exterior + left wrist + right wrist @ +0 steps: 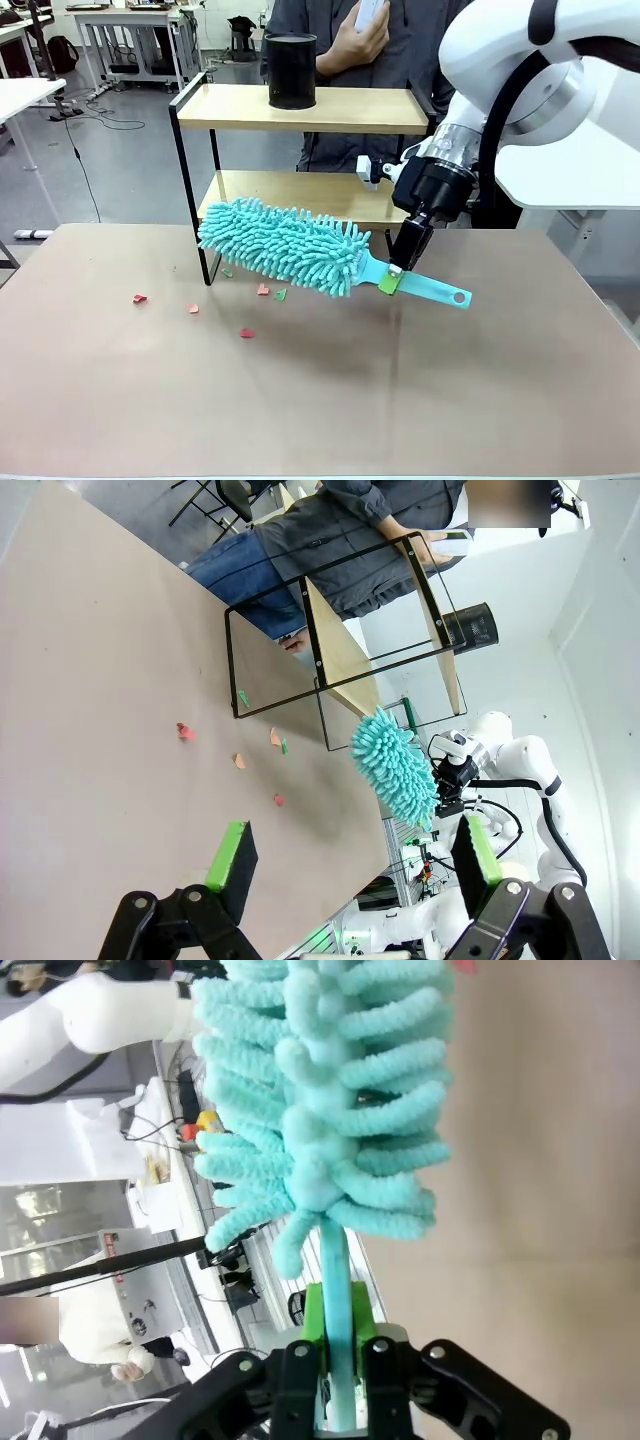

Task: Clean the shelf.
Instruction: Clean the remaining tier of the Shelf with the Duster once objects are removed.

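Grip on a thin handle, long head out front

Right gripper [395, 278] is clamped tight on the flat handle [432, 291] of the teal duster [285, 245]. Its pads [390, 284] pinch just behind the fluffy head (the tail with its hanging hole juts free past the fingers).

Risk one: that long head works as a lever, so a hard push against wood could twist the handle in the pads. Risk two: a high sweep could knock the black cup [291, 70] off the top of the shelf [300, 108]. Scraps [247, 332] on the table [480, 400] may simply get scattered.

Shelf stands beyond and left of the fingers, apart from them. The head's tip reaches its front left leg, just under the lower board [290, 190], and contact there I can't call. Left gripper [353, 858] hovers wide open, well away.
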Controlling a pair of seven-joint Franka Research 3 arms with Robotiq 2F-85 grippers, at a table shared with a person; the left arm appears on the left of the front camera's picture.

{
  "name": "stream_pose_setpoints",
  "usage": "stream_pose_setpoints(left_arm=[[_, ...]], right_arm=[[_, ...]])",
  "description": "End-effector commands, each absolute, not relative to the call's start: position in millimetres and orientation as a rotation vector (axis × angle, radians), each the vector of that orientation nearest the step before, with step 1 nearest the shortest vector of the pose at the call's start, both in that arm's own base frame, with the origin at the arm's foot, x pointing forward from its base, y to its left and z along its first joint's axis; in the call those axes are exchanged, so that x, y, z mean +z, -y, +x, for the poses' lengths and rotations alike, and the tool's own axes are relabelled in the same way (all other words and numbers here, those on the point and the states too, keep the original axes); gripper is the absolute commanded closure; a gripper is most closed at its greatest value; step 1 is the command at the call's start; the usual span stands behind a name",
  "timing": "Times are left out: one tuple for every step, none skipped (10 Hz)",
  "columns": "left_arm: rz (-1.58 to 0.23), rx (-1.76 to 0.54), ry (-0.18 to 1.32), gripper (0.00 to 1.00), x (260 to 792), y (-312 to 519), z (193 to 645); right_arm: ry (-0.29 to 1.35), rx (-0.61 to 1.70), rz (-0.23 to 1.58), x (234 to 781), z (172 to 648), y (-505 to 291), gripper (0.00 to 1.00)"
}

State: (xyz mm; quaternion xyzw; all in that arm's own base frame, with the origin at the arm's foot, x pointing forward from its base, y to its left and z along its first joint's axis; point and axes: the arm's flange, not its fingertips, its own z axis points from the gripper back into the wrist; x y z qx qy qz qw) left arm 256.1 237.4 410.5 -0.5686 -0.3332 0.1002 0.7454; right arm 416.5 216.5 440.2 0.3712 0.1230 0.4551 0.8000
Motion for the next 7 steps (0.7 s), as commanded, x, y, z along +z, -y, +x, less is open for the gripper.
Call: stream_pose_setpoints(left_arm=[[-1.256, 0.202, 0.761, 0.0, 410.7, -235.6, 256.9], [-1.256, 0.202, 0.761, 0.0, 410.7, -235.6, 256.9], [-1.256, 0.202, 0.761, 0.0, 410.7, -235.6, 256.9], [-1.256, 0.202, 0.761, 0.0, 410.7, -235.6, 256.9], [-1.256, 0.202, 0.761, 0.0, 410.7, -235.6, 256.9], [-1.256, 0.202, 0.761, 0.0, 410.7, -235.6, 256.9], [-1.256, 0.202, 0.761, 0.0, 410.7, -235.6, 256.9]], right_arm=[[-0.227, 1.009, 0.932, 454.0, 391.0, -156.9, 0.88], [-0.182, 0.974, 0.963, 461.0, 372.0, -117.0, 0.88], [-0.086, 0.918, 1.026, 467.8, 350.6, -74.6, 0.88], [0.013, 0.851, 1.06, 472.3, 326.8, -35.5, 0.88], [0.086, 0.779, 1.067, 473.1, 300.6, 6.3, 0.88], [0.151, 0.714, 1.088, 469.0, 280.8, 39.7, 0.88], [0.298, 0.646, 1.174, 460.8, 267.8, 71.4, 0.88]])
